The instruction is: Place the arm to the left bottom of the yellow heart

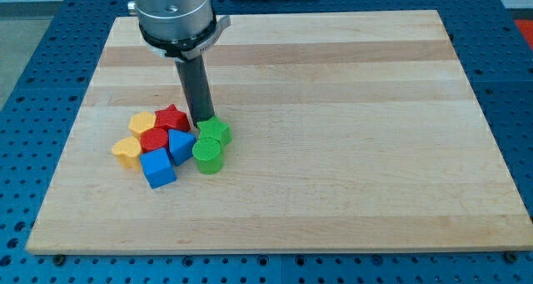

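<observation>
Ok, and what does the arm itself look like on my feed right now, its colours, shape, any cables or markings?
A silver-grey metal cylinder with a dark band at its base, then a straight dark rod narrowing down to my tip, which sits at the top edge of the block cluster. No cables or markings show.

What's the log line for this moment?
tip: touching green blocks' top edge, right of red star | yellow heart: cluster's left | target spot: not reached

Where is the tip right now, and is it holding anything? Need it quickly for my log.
My tip: a bare rod with no gripper, holding nothing. It sits at the cluster's top edge, between the red star and a green block.
</observation>
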